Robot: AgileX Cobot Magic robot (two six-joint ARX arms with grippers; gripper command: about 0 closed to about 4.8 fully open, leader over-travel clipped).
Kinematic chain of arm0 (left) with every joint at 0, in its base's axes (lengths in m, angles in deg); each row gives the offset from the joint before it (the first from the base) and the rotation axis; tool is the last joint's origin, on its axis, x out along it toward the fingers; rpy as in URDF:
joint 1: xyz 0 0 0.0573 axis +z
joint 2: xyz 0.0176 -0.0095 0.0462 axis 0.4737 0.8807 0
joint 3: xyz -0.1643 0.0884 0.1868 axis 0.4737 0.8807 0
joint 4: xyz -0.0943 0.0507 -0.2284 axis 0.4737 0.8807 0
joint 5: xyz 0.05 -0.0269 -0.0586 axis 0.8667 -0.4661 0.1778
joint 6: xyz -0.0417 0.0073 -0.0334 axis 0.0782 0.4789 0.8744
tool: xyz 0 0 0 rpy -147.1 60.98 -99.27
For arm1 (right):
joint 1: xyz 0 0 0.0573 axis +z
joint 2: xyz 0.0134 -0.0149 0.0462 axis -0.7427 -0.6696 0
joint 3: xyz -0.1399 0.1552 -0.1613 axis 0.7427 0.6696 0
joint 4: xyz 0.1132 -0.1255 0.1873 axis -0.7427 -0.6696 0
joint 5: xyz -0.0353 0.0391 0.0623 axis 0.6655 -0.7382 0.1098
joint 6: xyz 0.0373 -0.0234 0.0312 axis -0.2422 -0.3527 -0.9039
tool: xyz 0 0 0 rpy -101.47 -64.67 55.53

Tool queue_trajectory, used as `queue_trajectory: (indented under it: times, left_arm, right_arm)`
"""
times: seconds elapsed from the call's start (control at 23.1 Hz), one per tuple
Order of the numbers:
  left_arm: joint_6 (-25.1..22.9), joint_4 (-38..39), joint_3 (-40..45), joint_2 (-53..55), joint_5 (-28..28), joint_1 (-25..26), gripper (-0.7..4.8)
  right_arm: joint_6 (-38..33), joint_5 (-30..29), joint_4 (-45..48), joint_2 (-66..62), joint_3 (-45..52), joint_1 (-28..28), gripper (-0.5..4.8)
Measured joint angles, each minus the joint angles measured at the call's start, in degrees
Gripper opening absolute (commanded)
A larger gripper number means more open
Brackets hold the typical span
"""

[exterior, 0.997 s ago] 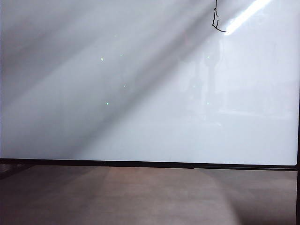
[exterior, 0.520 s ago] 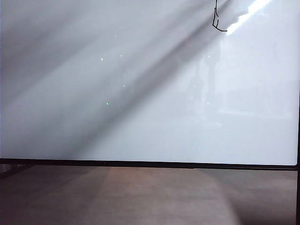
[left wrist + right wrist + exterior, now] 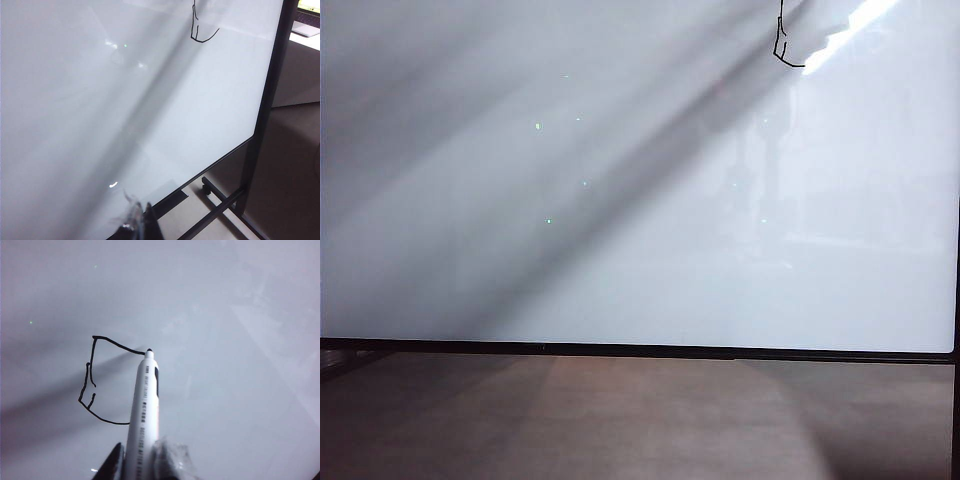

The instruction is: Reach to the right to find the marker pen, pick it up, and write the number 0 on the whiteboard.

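- Exterior view: the whiteboard (image 3: 620,200) filled nearly the whole picture, its thin black frame running along the lower edge and down the right side. A short part of the number 0 (image 3: 782,50) showed as thin black strokes near the top edge, right of centre, just beside a bright streak of reflected light. Neither of my arms appeared here.
- Left wrist view: my left fingers (image 3: 140,225) showed only as a dark tip with a clear pad at the picture's edge, close in front of the whiteboard (image 3: 100,100); I could not tell whether they stood apart or together. The number 0 (image 3: 200,30) lay well away from them, near the board's black side frame. The stand's lower bars were visible beyond the frame.
- Right wrist view: my right fingers (image 3: 142,460) were clamped on the marker pen (image 3: 144,410), a white barrel with a dark tip. The tip touched the whiteboard (image 3: 240,340) at the end of the upper stroke of the number 0 (image 3: 92,385). The outline was angular and unclosed on the pen's side.
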Motion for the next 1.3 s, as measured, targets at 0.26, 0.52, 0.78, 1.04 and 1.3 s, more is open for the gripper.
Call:
queue_trajectory:
  times: [0.26, 0.52, 0.78, 1.04, 1.3]
  left_arm:
    - [0.00, -0.02, 0.00, 0.00, 0.00, 0.00, -0.05]
    - [0.00, -0.02, 0.00, 0.00, -0.02, 0.00, -0.05]
    - [0.00, -0.02, 0.00, 0.00, 0.00, 0.00, -0.05]
    - [-0.52, -0.02, 0.00, 0.00, 0.00, 0.00, -0.05]
    - [-0.92, -0.02, 0.00, 0.00, 0.00, 0.00, -0.05]
  right_arm:
    - [-0.04, 0.00, 0.00, -0.63, 0.00, 0.00, -0.06]
    - [-0.04, 0.00, 0.02, -1.09, 0.00, 0.00, -0.06]
    - [-0.17, 0.00, 0.96, -1.57, 0.02, 0.00, -0.06]
    - [-0.20, 0.00, 2.34, -1.57, 0.00, -0.02, -0.06]
    - [-0.20, 0.00, 2.47, -1.70, 0.00, -0.02, -0.06]
